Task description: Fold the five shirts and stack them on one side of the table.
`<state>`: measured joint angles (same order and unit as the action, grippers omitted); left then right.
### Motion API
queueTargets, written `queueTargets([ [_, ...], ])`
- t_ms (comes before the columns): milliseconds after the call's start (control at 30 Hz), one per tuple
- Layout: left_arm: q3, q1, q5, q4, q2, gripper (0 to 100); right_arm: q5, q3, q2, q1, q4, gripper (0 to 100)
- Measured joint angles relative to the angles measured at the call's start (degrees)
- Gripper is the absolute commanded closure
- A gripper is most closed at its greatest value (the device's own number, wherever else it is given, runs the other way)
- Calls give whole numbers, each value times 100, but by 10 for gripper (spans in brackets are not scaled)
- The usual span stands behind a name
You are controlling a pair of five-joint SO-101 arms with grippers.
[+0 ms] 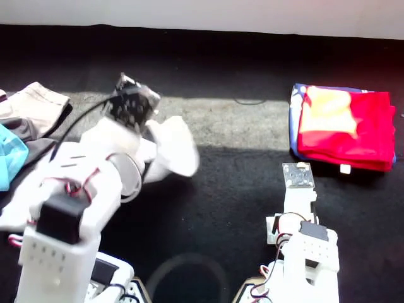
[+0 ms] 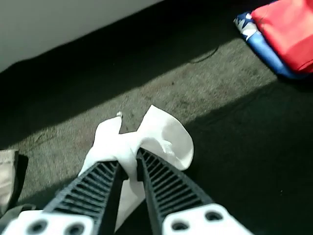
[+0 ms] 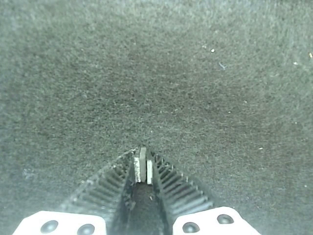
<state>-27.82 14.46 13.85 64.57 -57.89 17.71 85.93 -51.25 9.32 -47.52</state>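
Left hand is pinching a bunched-up white shirt and holding it up over the bench, well apart from the folded stack. Imo it needs laying down flat and spreading before any fold, or it'll just be a wad. Right hand sits pressed together on nothing; it could grab the opposite edge to pull the cloth taut.

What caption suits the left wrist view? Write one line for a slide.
Left gripper shut on a bunched white shirt over the dark table, red-and-blue folded stack beyond.
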Motion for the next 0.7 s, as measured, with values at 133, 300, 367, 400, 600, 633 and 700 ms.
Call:
queueTargets([
  [133,0,642,0,-923,-396,991,0,0,0,0,0,992],
  [300,-26,993,0,-1486,-607,991,0,0,0,0,0,992],
  [367,-158,976,0,-1451,-651,991,0,0,0,0,0,992],
  [400,-264,949,0,-1354,-677,991,0,0,0,0,0,992],
  [600,-888,-97,9,88,-1099,991,0,0,0,0,0,989],
  [633,-993,-413,9,369,-1213,991,0,0,0,0,0,989],
  [700,-1178,-1134,9,976,-1451,991,0,-44,0,0,0,989],
])
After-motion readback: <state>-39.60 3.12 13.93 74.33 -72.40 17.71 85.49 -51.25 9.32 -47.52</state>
